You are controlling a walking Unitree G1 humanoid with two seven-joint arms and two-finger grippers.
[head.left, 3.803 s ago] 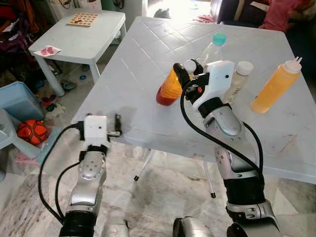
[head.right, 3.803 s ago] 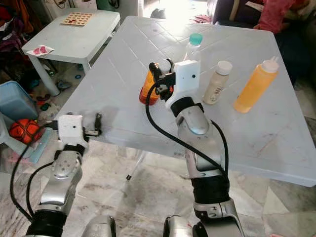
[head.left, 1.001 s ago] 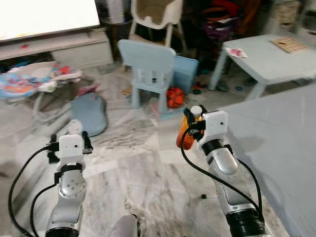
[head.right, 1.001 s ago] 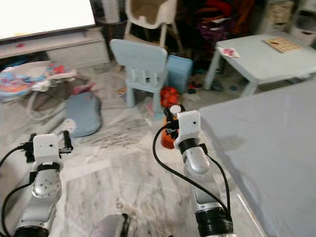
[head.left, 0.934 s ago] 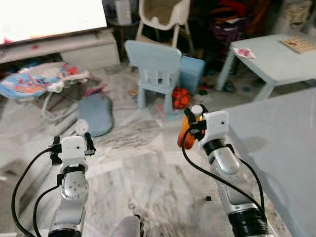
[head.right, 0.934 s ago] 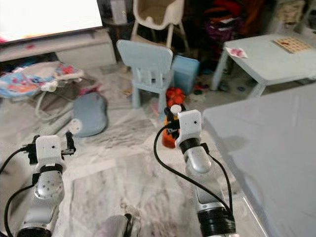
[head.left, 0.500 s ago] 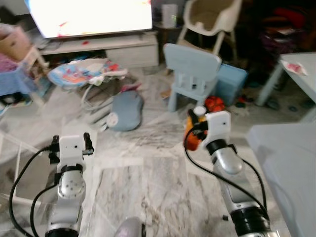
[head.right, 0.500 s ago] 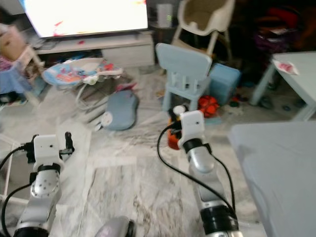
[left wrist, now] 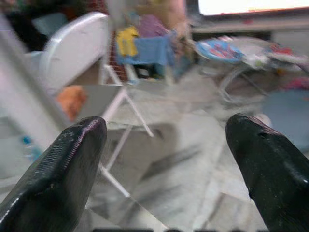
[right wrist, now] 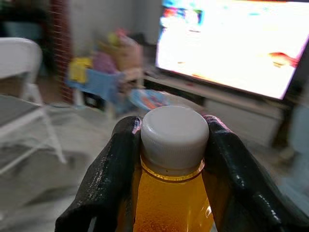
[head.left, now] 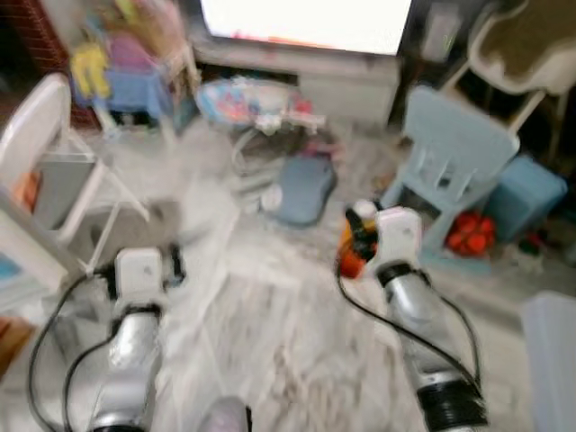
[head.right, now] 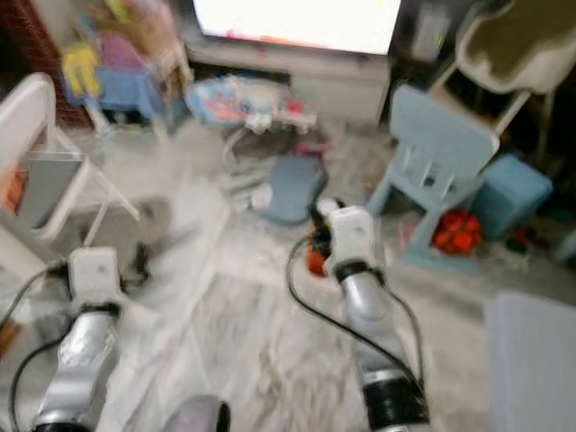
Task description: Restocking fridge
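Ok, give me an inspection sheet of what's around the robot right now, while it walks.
Surface: pale marble floor; blurred by motion.
Job's things: orange juice bottle with white cap, upright in the right hand.
Clutter: light blue child's chair, orange ball, grey-blue cushion, baby bouncer.
Grippers: right hand shut on the bottle's neck; left hand open, holding nothing.
Cables: black cable loops beside each forearm.
Surroundings: bright TV screen ahead, white folding chair to the left, white high chair to the right.
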